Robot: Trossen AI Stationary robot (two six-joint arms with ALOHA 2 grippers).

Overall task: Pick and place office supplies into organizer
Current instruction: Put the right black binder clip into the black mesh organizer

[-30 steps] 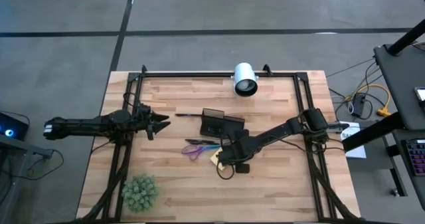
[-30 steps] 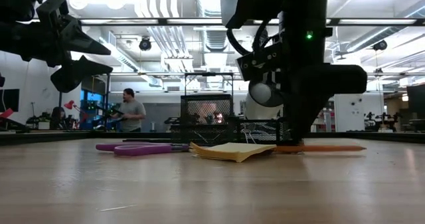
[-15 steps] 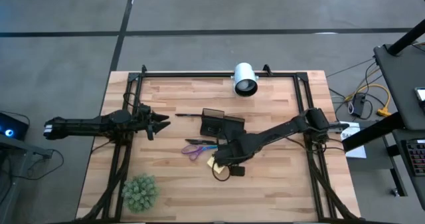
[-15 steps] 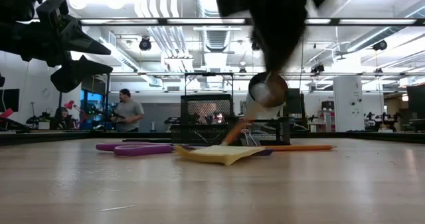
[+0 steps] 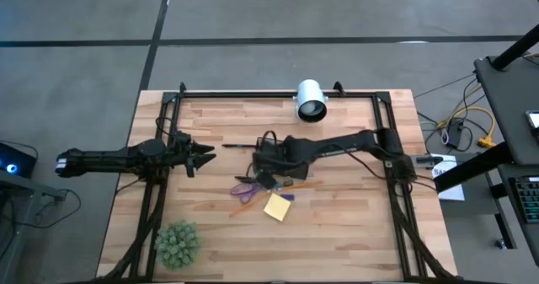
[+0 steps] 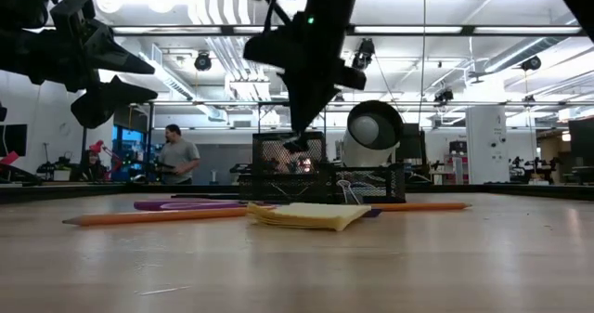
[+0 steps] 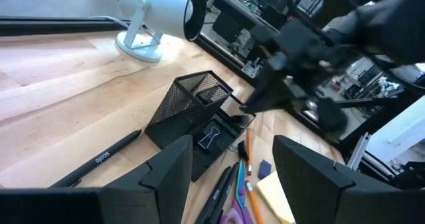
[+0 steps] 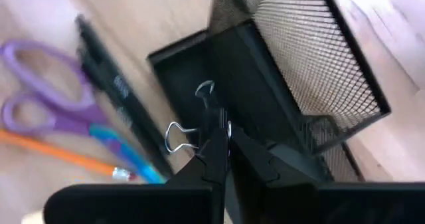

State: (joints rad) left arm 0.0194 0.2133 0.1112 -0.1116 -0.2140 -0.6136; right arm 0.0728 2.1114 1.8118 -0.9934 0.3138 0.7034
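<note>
The black mesh organizer [image 7: 192,108] stands mid-table. A binder clip [image 7: 211,139] lies in its low front tray. My right gripper [image 8: 224,127] hangs shut above that tray, slanting down, with another binder clip between its fingers; in the low view my right gripper [image 6: 297,144] is level with the organizer's upper part. Purple scissors [image 5: 244,189] lie near of the organizer beside a black pen [image 8: 109,84]. The yellow sticky pad [image 5: 277,206] and an orange pencil [image 6: 158,216] lie flat on the table. A second pen [image 5: 238,146] lies left of the organizer. My left gripper [image 5: 210,156] waits open at the left.
A white cylindrical lamp [image 5: 310,100] stands at the far edge behind the organizer. A fuzzy green plant ball [image 5: 177,244] sits at the near left corner. A second orange pencil [image 6: 418,206] lies right of the pad. A person stands in the room beyond the table.
My right gripper has risen from the table beside the sticky pad, gone toward the far-left to the organizer, and rolled about its own axis. An orange pencil by the pad tipped up at one end and now lies flat nearer the table's left.
</note>
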